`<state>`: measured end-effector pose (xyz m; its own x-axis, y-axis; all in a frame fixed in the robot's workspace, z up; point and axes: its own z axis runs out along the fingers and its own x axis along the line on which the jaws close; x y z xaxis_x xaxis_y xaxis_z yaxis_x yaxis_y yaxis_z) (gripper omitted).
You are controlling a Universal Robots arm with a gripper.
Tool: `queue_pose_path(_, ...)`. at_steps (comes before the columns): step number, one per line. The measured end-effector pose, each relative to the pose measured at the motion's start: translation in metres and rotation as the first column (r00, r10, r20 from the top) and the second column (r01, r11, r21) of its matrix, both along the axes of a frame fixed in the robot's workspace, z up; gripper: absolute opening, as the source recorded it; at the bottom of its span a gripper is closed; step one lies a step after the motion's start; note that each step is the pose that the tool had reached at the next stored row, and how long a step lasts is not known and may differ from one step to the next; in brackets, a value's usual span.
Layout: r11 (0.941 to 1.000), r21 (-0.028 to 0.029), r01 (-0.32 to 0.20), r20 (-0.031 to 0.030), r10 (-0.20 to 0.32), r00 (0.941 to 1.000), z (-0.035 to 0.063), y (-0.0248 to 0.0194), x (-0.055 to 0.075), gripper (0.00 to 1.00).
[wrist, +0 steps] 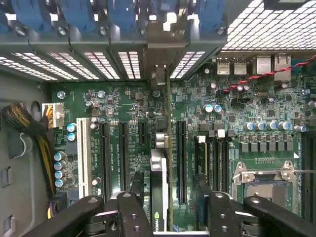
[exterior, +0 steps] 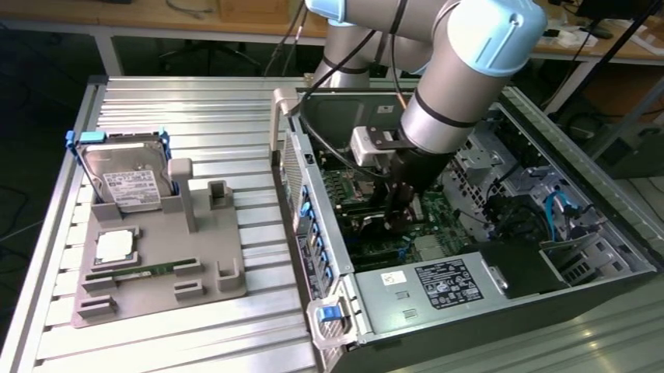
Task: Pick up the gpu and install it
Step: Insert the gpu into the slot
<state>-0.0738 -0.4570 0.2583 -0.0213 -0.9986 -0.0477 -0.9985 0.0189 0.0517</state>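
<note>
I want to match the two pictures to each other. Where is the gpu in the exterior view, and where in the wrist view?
Exterior view: the gpu is a dark shape under the gripper, inside the open computer case, above the motherboard.
Wrist view: the gpu is seen edge-on, standing upright between the gripper's fingers, its bracket end towards the case's rear slot openings.
Shared landmark: the green motherboard.

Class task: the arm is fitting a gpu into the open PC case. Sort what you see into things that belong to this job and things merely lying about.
Belonging to the job:
- gpu, edge-on, held over the motherboard
- gripper, shut on it
- PC case

Lying about:
- hard drive standing in the grey fixture
- RAM stick
- CPU chip
</note>
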Motion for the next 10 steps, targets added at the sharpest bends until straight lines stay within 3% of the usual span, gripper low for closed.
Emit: queue_pose_path(10,1.0,0.0003,0.0,0.0001,0.0,1.0,0.0528,0.0,0.0,0.52)
